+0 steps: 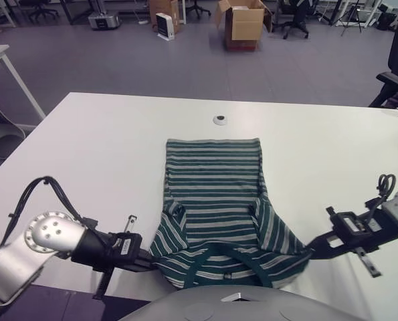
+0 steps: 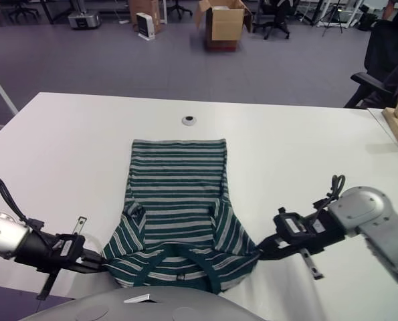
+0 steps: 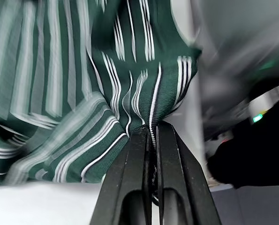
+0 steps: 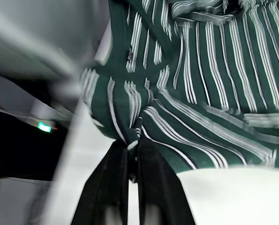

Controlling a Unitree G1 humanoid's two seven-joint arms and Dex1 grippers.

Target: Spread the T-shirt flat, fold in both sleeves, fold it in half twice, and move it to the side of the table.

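Note:
A green T-shirt with white stripes (image 1: 215, 200) lies on the white table (image 1: 98, 154), both sleeves folded in over its body, collar toward the near edge. My left gripper (image 1: 149, 262) is shut on the shirt's near left shoulder corner; the left wrist view shows the cloth bunched between the black fingers (image 3: 138, 154). My right gripper (image 1: 310, 249) is shut on the near right shoulder corner, with the fabric pinched between its fingers (image 4: 146, 159). Both corners look slightly lifted off the table.
A small round grommet (image 1: 219, 120) sits in the table beyond the shirt's far hem. Bare tabletop lies to the left, right and far side of the shirt. A cardboard box (image 1: 244, 23) and office chairs stand on the floor behind.

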